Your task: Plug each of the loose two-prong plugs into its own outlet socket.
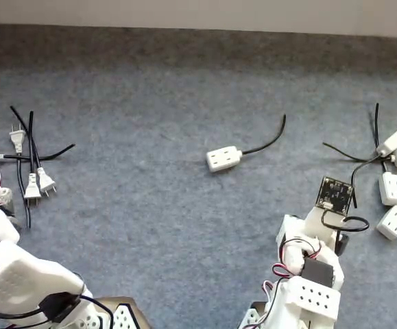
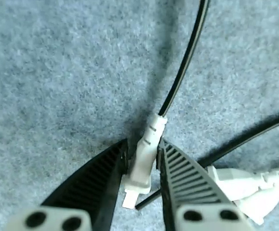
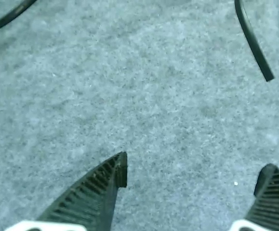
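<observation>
My left gripper (image 2: pixel 143 146) is closing on one white two-prong plug (image 2: pixel 140 174): the plug body sits between the two black fingers, its prong end is toward my wrist, and its black cord (image 2: pixel 185 62) runs away over the grey carpet (image 2: pixel 57 72). A second white plug (image 2: pixel 245 188) lies just beside one finger. My right gripper (image 3: pixel 195 171) stands wide open above the carpet with a cord end (image 3: pixel 255 48) near it, while one outlet socket (image 1: pixel 223 158) lies in the middle of the table, well apart from both arms, and more sockets (image 1: pixel 391 188) lie grouped at the right edge.
</observation>
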`<action>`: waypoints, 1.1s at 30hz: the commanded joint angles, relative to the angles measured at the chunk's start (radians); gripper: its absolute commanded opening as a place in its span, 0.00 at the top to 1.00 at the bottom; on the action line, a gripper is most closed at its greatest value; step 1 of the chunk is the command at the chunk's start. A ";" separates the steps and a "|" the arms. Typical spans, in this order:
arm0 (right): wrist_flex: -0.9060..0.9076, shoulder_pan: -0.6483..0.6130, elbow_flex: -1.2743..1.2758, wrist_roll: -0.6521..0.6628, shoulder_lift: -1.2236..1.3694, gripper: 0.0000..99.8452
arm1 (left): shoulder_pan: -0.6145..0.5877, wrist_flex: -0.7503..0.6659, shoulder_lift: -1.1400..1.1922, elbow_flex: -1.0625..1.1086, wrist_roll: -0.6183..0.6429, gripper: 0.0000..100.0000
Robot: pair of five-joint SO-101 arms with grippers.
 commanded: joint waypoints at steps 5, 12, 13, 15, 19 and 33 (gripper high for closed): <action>-0.016 -0.007 0.056 0.011 -0.012 0.60 | 0.007 -0.011 -0.010 -0.010 -0.074 0.90; -0.016 -0.007 0.056 0.011 -0.012 0.60 | 0.156 -0.005 -0.019 -0.028 -0.170 0.90; -0.016 -0.007 0.056 0.011 -0.012 0.60 | 0.182 -0.002 -0.019 -0.056 -0.187 0.90; -0.016 -0.007 0.056 0.011 -0.012 0.60 | 0.226 0.068 -0.019 -0.124 -0.201 0.92; -0.016 -0.007 0.056 0.011 -0.012 0.60 | 0.289 0.331 -0.019 -0.355 -0.199 0.99; -0.016 -0.007 0.056 0.011 -0.012 0.60 | 0.541 0.730 -0.392 -0.777 -0.196 0.99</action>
